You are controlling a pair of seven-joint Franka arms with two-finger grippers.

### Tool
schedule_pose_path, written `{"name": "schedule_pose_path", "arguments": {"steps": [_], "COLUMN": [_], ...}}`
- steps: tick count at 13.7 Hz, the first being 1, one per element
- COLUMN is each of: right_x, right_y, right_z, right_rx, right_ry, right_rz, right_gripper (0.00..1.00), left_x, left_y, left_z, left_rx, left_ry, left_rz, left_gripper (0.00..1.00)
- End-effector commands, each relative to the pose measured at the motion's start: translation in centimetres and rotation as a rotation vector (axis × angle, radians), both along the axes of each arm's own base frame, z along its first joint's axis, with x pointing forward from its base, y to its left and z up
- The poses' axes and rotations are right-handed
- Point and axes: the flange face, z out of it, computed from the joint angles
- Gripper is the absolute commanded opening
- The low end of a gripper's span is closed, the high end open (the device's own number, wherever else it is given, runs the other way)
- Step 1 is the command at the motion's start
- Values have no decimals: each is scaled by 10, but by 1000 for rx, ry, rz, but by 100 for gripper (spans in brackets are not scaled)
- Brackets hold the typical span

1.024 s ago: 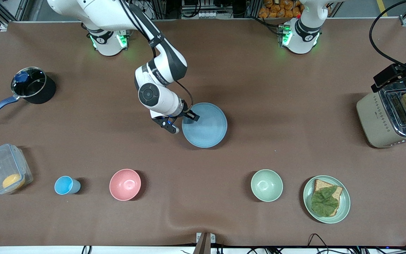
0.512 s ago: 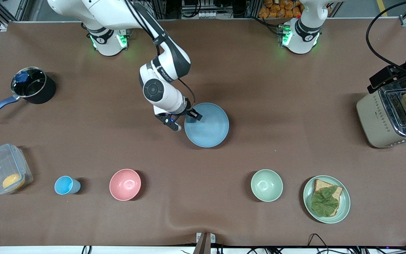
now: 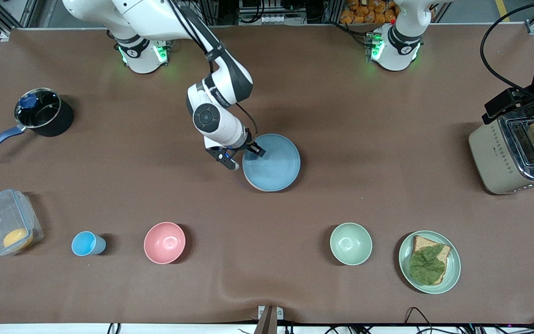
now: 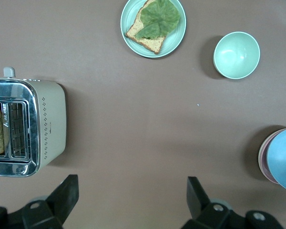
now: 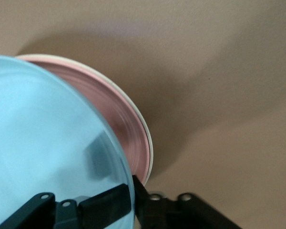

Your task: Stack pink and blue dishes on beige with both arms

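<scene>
The right hand (image 3: pixel 244 153) is pinching the rim of the blue plate (image 3: pixel 271 162) in the middle of the tabletop (image 3: pixel 341 116), holding it tipped over the pink plate (image 5: pixel 128 129). The pink plate lies on the beige plate (image 5: pixel 145 131), and only a thin edge of each peeks out under the blue one. The left hand (image 4: pixel 133 200) waits up high with its fingers (image 4: pixel 66 193) spread wide, holding nothing, over the bare tabletop beside the toaster (image 3: pixel 510 155) at the left arm's end.
</scene>
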Motion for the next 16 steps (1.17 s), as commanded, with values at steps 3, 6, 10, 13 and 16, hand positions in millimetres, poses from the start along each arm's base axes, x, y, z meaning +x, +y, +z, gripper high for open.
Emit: {"name": "schedule_pose_path", "arguments": {"steps": [3,6,10,13,16], "right_x": [25,54,81,91,93], "right_y": [-36,-108,-220,-306,-371], "right_z": [61,103,123,148,181], "right_rx": [-15,-59,-87,-79,-28], "right_ry": [38,95,115,73,2], "right_rz": [-42,104,275,388,442], "right_gripper": [100,100,100,100,100], "left_x": [-2,-2,-2,-2,-2], "left_y": [-2,-3,-8,-9,-9], "left_z": [1,1,1,1,2], "left_rx": [-19,-19,-20,-19,-19], "left_ry": [-9,-9,-9,-9,-10], "left_rz": [-23,-26,-34,-37,-37], "left_gripper": [100,100,100,100,100]}}
